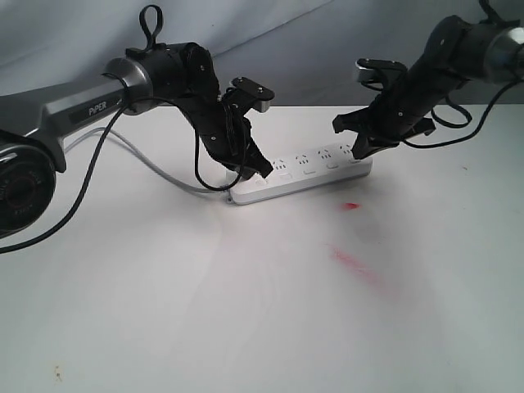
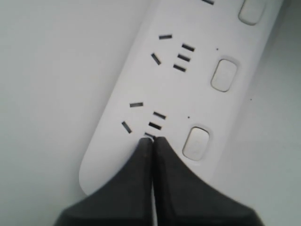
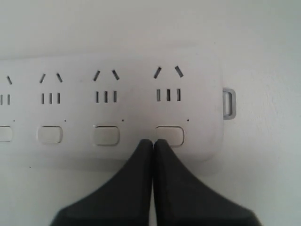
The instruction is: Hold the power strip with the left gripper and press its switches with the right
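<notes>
The white power strip [image 1: 304, 172] lies flat on the white table, its grey cord [image 1: 155, 168] running off to the left. My left gripper [image 1: 264, 170] is shut, its tips pressing down on the strip's left end beside the first socket group [image 2: 146, 117]; nothing is between the fingers. In its wrist view the left gripper [image 2: 152, 140] sits next to a switch [image 2: 195, 142]. My right gripper [image 1: 357, 155] is shut over the strip's right end. In its wrist view the right gripper [image 3: 153, 142] has its tips at the edge of the end switch [image 3: 170, 135].
Red smears [image 1: 357, 266] and a red spot [image 1: 351, 205] mark the table in front of the strip. A grey cloth backdrop [image 1: 311, 41] hangs behind. A grey loop tab [image 3: 228, 103] sticks out of the strip's right end.
</notes>
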You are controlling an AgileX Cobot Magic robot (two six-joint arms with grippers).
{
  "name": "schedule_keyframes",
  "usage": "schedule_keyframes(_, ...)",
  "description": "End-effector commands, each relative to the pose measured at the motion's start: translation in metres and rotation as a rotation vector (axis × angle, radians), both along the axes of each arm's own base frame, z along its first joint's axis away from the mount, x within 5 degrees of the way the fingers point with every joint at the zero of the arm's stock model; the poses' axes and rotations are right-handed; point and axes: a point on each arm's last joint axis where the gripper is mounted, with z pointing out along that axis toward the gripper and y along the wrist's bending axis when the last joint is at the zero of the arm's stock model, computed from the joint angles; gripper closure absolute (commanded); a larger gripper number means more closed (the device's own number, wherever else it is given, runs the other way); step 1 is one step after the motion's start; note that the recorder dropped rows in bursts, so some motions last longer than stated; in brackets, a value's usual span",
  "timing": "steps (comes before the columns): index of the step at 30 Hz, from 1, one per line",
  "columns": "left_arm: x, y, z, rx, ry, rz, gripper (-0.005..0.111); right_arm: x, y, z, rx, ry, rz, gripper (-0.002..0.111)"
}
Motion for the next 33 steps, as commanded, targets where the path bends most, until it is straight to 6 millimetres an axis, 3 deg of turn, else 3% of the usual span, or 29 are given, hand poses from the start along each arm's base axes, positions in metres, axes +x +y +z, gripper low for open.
schedule_keyframes(1, -0.003, 0.002, -0.024, 0.037, 0.052, -0.002, 0.107, 0.002, 0.0, 0.001, 0.005, -0.014, -0.008, 0.108)
schedule_keyframes(11, -0.003, 0.002, -0.024, 0.037, 0.052, -0.002, 0.107, 0.004, 0.001, -0.023, -0.005, 0.025, -0.013, 0.108)
schedule_keyframes(15, -0.003, 0.002, -0.024, 0.037, 0.052, -0.002, 0.107, 0.004, 0.002, -0.018, 0.013, 0.016, -0.021, 0.108)
schedule_keyframes(21, -0.003, 0.002, -0.024, 0.037, 0.052, -0.002, 0.107, 0.004, 0.002, 0.006, 0.036, -0.041, -0.036, 0.108)
schedule_keyframes(33, -0.003, 0.002, -0.024, 0.038, 0.051, -0.005, 0.107, 0.007, 0.002, 0.001, 0.035, -0.058, -0.045, 0.108)
